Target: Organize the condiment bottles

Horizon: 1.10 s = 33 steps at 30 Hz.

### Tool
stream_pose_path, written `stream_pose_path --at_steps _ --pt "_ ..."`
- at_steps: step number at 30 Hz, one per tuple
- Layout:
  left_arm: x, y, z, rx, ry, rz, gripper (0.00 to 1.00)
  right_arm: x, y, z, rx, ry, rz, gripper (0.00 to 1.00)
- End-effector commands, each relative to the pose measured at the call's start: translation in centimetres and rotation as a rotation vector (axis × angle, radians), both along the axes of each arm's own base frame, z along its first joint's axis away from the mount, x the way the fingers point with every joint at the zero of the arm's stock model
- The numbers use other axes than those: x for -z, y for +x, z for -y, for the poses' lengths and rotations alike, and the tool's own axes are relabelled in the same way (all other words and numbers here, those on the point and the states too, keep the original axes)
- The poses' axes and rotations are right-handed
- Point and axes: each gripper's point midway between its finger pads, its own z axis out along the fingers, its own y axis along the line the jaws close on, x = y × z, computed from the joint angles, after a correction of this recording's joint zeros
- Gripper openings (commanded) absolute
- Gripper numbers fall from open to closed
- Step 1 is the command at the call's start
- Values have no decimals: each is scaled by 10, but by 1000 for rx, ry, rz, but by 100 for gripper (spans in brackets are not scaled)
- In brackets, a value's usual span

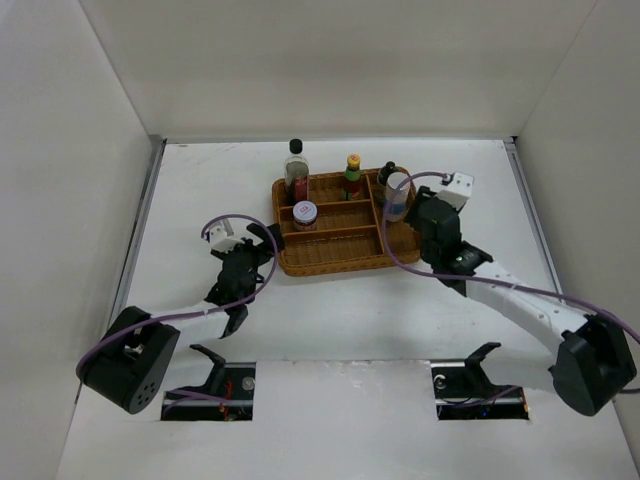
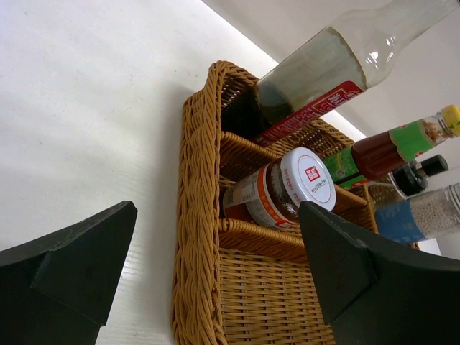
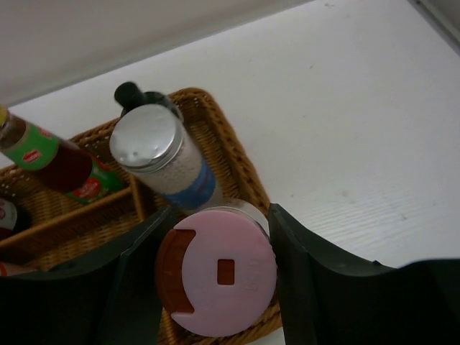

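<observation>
The brown wicker tray holds the tall clear black-capped bottle, the short white-lidded jar, the green yellow-capped sauce bottle, the black-capped spice shaker and the silver-capped blue-labelled bottle. My right gripper is shut on the pink-capped shaker, held upright over the tray's right edge beside the silver-capped bottle. In the top view this gripper hides the shaker. My left gripper is open and empty at the tray's near left corner, facing the jar.
White walls enclose the table on three sides. Two cut-out slots lie near the front edge by the arm bases. Purple cables loop off both arms. Bare table lies left and right of the tray.
</observation>
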Motion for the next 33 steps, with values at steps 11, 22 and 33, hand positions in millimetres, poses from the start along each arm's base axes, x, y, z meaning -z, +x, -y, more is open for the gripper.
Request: stream_pose_path --at_steps 11,22,33 --pt "-12 3 -12 -32 -23 33 100 70 41 -68 -161 -35 -110 54" --pt "2 7 -33 -119 17 -25 100 36 29 -59 -157 17 -32 99" --pt "19 8 -76 -316 104 -129 100 14 -34 86 279 506 306 100"
